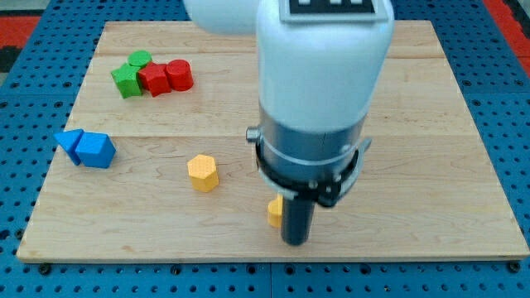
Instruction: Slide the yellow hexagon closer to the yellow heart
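Observation:
The yellow hexagon (203, 172) sits on the wooden board (431, 124), left of centre toward the view's bottom. A second yellow block (274, 213), most likely the yellow heart, shows only as a small piece beside my rod, to the hexagon's lower right; the rod hides the rest. My tip (295, 242) is down near the board's bottom edge, touching or right beside that yellow piece and well to the right of the hexagon.
Two green blocks (131, 74) and two red blocks (167, 76) cluster at the board's top left. Two blue blocks (88, 148) sit at the left edge. The arm's white body (323, 74) hides the board's centre. A blue pegboard (25, 124) surrounds the board.

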Tool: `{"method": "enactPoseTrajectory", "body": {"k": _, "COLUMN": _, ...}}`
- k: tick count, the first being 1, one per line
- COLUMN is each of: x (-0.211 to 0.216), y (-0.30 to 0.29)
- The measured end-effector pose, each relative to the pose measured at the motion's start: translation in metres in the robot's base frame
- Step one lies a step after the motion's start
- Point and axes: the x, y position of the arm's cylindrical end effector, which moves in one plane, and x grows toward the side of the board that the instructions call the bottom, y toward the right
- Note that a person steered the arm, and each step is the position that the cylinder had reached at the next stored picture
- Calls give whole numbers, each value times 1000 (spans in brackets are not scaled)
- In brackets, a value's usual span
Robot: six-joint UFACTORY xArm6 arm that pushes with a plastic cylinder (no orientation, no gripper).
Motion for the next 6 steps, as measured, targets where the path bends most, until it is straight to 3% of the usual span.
{"method": "enactPoseTrajectory", "body": {"k": 1, "x": 33, "y": -15}}
{"method": "enactPoseTrajectory", "body": {"k": 2, "x": 33, "y": -78}}
{"method": "enactPoseTrajectory", "body": {"k": 3, "x": 2, "y": -174}}
{"method": "enactPoseTrajectory", "body": {"k": 4, "x": -57, "y": -181}}
{"method": "enactPoseTrajectory", "body": {"k": 6, "x": -88, "y": -72}}
